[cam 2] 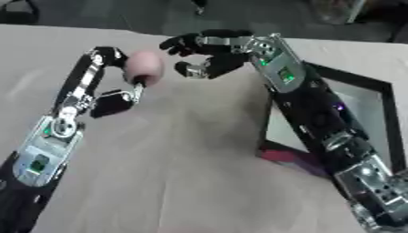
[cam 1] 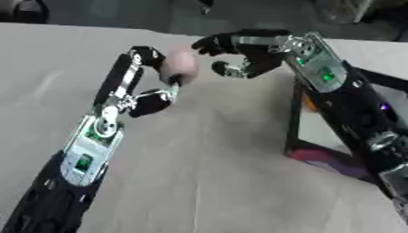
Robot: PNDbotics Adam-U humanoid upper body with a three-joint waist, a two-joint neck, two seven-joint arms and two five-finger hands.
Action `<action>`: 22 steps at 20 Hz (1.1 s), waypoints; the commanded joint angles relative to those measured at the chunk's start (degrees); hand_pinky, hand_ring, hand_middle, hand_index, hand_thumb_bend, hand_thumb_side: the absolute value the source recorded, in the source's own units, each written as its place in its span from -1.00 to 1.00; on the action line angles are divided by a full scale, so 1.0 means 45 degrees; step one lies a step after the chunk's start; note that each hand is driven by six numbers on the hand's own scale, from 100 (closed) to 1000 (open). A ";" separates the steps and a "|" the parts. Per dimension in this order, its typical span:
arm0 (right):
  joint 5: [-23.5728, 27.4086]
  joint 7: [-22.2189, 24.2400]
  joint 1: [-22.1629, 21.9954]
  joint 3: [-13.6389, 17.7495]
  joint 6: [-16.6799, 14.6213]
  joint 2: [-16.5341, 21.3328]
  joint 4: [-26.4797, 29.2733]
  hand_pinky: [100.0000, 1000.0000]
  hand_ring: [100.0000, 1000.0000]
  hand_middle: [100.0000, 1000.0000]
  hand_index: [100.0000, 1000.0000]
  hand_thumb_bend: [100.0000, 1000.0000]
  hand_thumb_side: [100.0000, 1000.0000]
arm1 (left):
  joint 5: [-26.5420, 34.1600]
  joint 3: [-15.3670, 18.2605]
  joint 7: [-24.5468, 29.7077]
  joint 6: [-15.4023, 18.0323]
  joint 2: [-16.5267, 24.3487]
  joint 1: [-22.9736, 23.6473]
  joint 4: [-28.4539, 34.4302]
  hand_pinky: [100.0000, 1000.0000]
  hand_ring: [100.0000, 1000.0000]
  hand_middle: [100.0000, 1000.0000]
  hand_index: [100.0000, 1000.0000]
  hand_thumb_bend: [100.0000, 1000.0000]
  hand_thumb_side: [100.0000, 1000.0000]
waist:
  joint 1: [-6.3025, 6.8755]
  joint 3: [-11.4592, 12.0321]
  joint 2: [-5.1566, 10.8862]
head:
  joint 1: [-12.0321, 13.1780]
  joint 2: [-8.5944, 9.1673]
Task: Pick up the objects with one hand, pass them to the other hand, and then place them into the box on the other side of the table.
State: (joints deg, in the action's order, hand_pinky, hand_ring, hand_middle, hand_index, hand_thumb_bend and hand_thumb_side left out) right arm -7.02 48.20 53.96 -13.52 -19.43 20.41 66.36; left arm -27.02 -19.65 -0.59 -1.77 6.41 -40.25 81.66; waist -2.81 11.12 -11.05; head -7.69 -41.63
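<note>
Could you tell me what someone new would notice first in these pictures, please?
Most striking is the pink rounded object held up above the table's middle in the left hand, whose fingers curl round it. The right hand hangs just beside it, fingers open and empty. On the right stands a black-framed box on the beige table.

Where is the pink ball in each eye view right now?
Left eye view: the pink ball sits upper centre, held in the left robot hand.
Right eye view: the same ball sits upper left of centre.
Shared landmark: the right robot hand, fingers open and apart from the ball, just to its right, above the black-framed box.
</note>
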 commanded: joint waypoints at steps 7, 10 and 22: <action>-0.0235 0.0838 0.0328 0.0087 -0.0889 -0.0071 0.0064 1.00 1.00 0.99 1.00 -1.00 0.31 | -0.0021 -0.0052 0.0069 0.0090 -0.0119 -0.0272 0.0273 0.53 0.06 -0.15 -0.11 -1.00 -1.00 | -0.0105 0.0058 0.0332 | -0.0052 0.0152; -0.0199 0.0838 0.0313 -0.0034 -0.0878 -0.0114 0.0093 1.00 1.00 1.00 1.00 -1.00 0.35 | -0.0015 -0.0051 0.0060 0.0083 -0.0151 -0.0266 0.0259 0.53 0.06 -0.15 -0.11 -1.00 -1.00 | -0.0113 0.0074 0.0328 | -0.0050 0.0153; -0.0052 0.0838 0.0284 -0.0473 -0.0873 -0.0223 0.0181 1.00 1.00 1.00 1.00 -1.00 0.44 | -0.0032 -0.0046 0.0031 0.0088 -0.0280 -0.0288 0.0214 0.53 0.06 -0.15 -0.10 -1.00 -1.00 | -0.0121 0.0085 0.0300 | -0.0014 0.0161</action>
State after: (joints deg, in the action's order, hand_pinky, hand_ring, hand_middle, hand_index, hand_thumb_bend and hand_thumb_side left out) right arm -7.70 48.18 53.98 -15.71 -19.45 18.91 66.07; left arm -27.05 -19.97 -0.31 -1.49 5.40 -40.28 81.69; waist -2.81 11.44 -11.05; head -7.77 -41.63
